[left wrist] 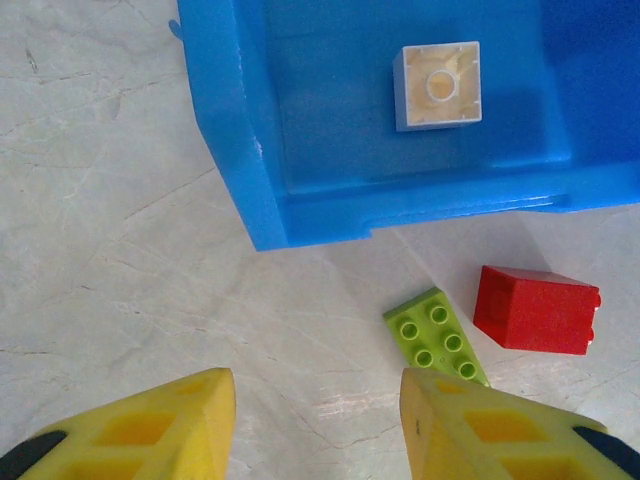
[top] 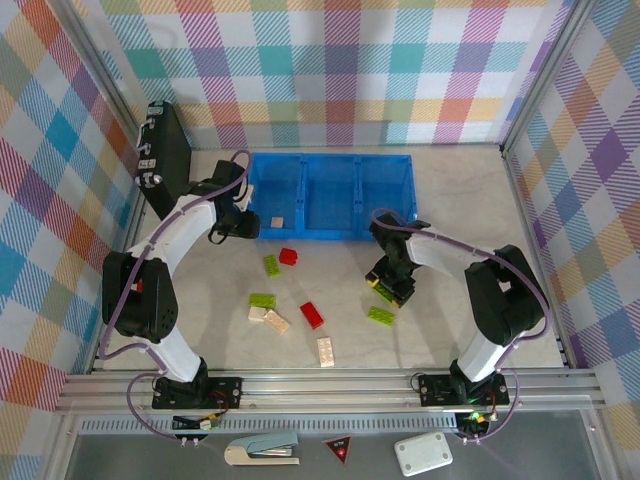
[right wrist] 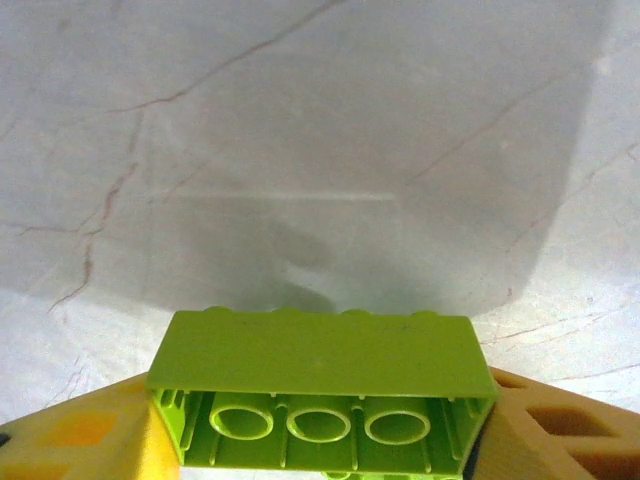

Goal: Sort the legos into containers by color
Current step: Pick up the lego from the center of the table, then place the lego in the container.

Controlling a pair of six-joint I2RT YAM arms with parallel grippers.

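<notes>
The blue tray (top: 330, 232) with three containers stands at the back middle. One cream lego (top: 276, 221) lies in its left compartment (left wrist: 330, 190) and appears as a square cream brick (left wrist: 438, 85). My left gripper (top: 243, 222) hovers by the tray's front left corner, open (left wrist: 318, 385) and holding nothing. A lime green lego (left wrist: 440, 335) and a red lego (left wrist: 538, 310) lie just right of it. My right gripper (top: 390, 290) is shut on a long lime green lego (right wrist: 320, 385), its fingers on both ends. More loose legos lie on the table: green (top: 262, 299), cream (top: 277, 322), red (top: 312, 314).
Another cream lego (top: 326, 351) and a green one (top: 380, 316) lie near the front. A black flat case (top: 165, 160) leans at the back left. A white box (top: 423, 454) and a red triangle sign (top: 339, 450) sit on the front ledge.
</notes>
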